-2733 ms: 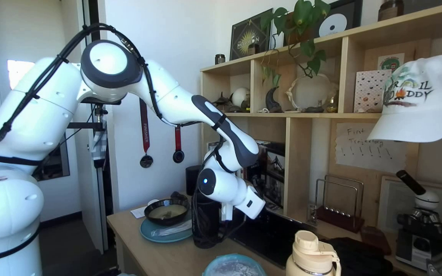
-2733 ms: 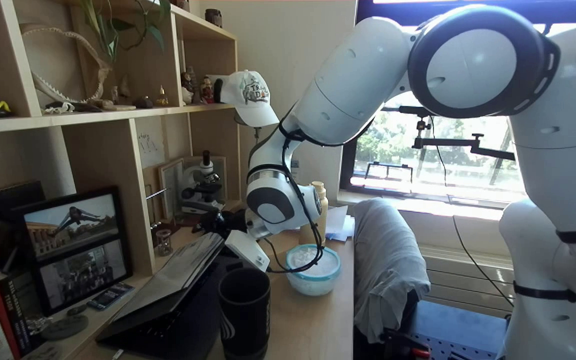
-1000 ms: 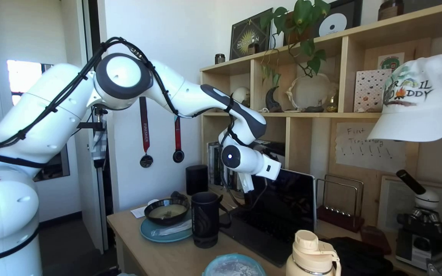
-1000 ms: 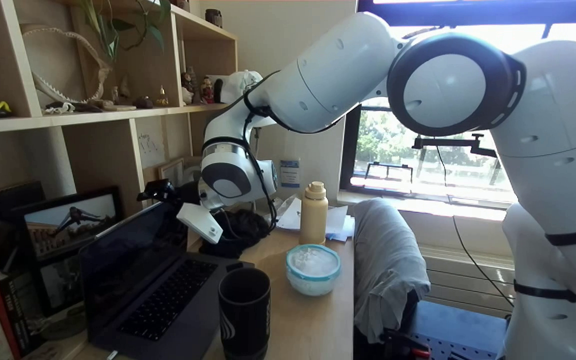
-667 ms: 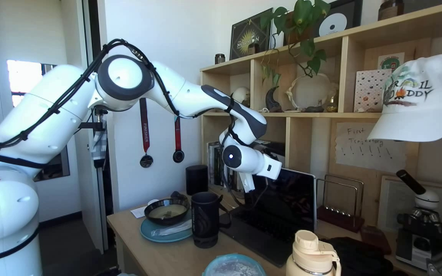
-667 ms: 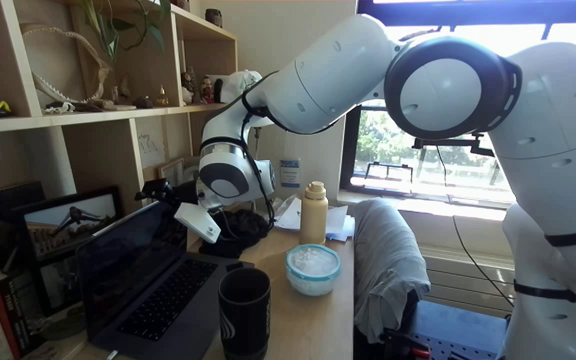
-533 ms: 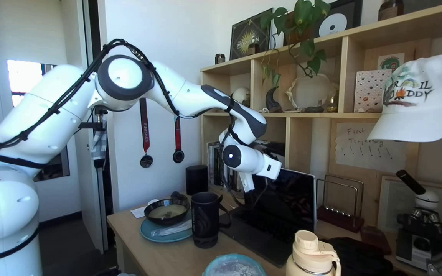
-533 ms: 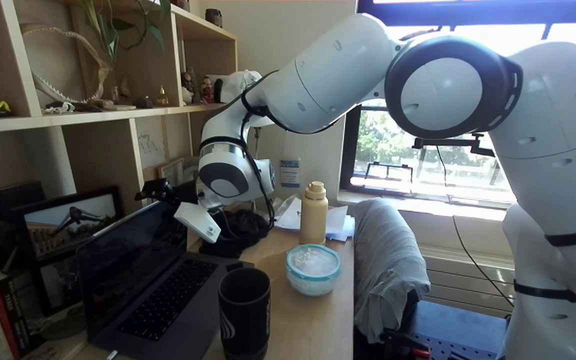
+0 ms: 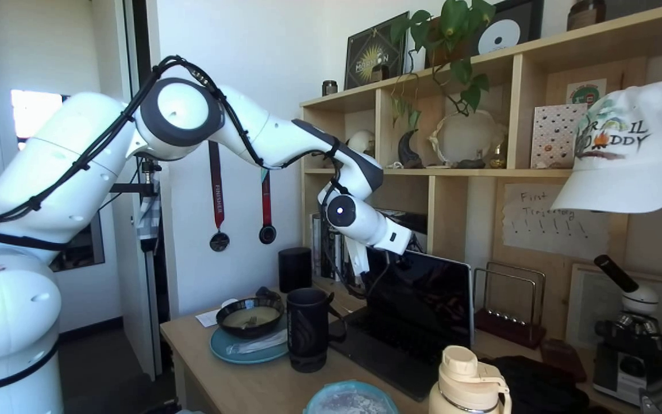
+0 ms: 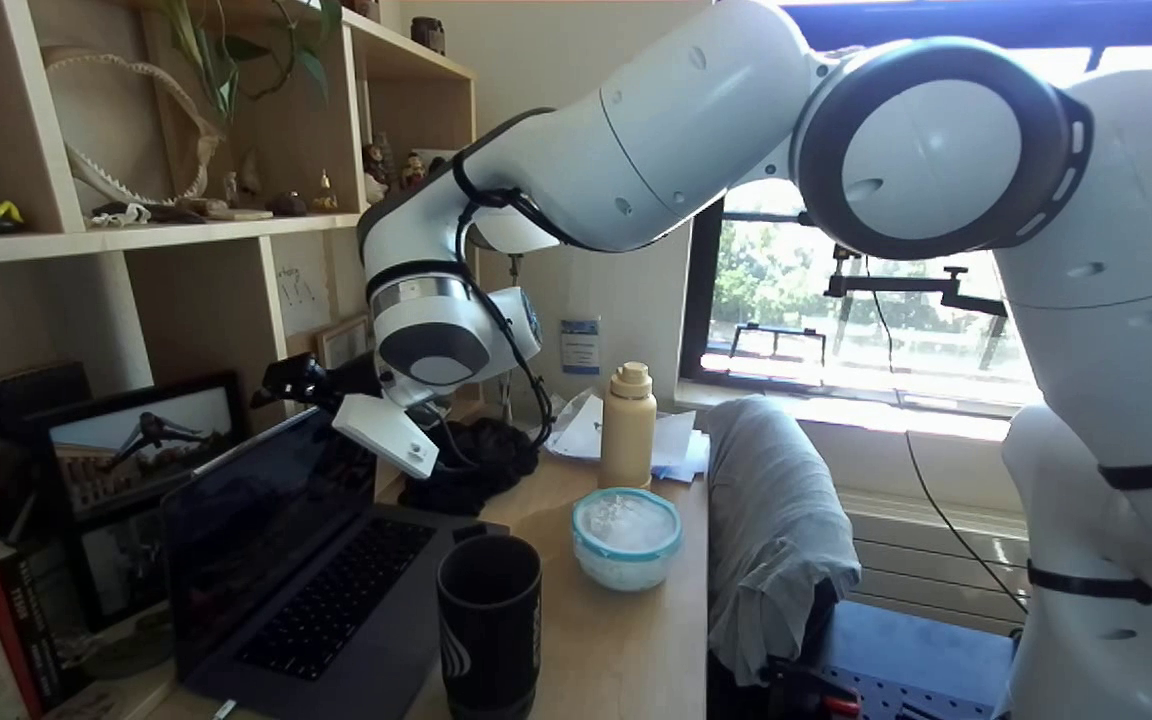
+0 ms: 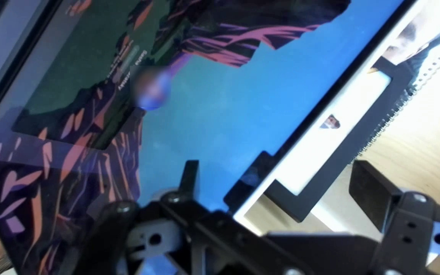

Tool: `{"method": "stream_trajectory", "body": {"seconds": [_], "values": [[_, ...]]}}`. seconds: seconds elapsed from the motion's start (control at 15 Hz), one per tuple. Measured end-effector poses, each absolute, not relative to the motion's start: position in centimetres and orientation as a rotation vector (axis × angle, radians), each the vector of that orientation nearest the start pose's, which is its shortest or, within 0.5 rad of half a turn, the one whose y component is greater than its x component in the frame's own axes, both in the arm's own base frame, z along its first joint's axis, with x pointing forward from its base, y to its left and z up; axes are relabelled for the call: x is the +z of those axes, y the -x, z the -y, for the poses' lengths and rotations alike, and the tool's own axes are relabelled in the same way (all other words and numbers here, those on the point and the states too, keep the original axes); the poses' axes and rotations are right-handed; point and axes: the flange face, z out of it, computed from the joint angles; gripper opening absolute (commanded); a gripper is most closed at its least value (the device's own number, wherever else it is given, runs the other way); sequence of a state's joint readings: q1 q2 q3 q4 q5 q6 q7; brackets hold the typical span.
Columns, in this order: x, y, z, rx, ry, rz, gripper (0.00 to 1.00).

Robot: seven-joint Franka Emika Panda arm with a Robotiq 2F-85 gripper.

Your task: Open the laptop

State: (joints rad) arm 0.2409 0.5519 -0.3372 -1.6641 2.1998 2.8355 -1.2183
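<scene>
At left in an exterior view, a white jointed robot arm (image 9: 176,115) reaches over a pale wooden tabletop (image 9: 276,391). A round blue plate (image 9: 245,360) bears a round black bowl (image 9: 247,333); just right of it stands a tall black cylindrical mug (image 9: 307,333); all three are placed as in the earlier frames. The arm's end sits slightly higher than in the preceding frame. It carries the black two-fingered claw (image 11: 281,183), whose fingers (image 11: 371,191) are spread apart; in the wrist view, the upper edge of the thin, rectangular, silver-edged laptop (image 9: 414,325) passes between them, though contact cannot be told. The laptop stands on the tabletop, right of the mug; its lid (image 9: 431,290), slanting low over the dark keyboard (image 10: 341,600) in the earliest frame, is now steeply raised. Farther right stands a cream-coloured bottle (image 9: 466,385), unmoved.
</scene>
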Motion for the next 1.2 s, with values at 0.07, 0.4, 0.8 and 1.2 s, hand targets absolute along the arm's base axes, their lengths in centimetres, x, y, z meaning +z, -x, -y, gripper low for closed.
{"method": "stream_trajectory", "body": {"seconds": [0.07,0.4,0.8,1.2], "values": [[32.1,-67.4,7.4,-1.213,2.127,-0.879,1.0],[34.1,-66.3,6.0,-1.185,2.184,-0.895,1.0],[34.7,-63.4,4.2,-1.131,2.288,-0.919,1.0],[34.2,-59.1,2.5,-1.063,2.365,-0.959,1.0]]}}
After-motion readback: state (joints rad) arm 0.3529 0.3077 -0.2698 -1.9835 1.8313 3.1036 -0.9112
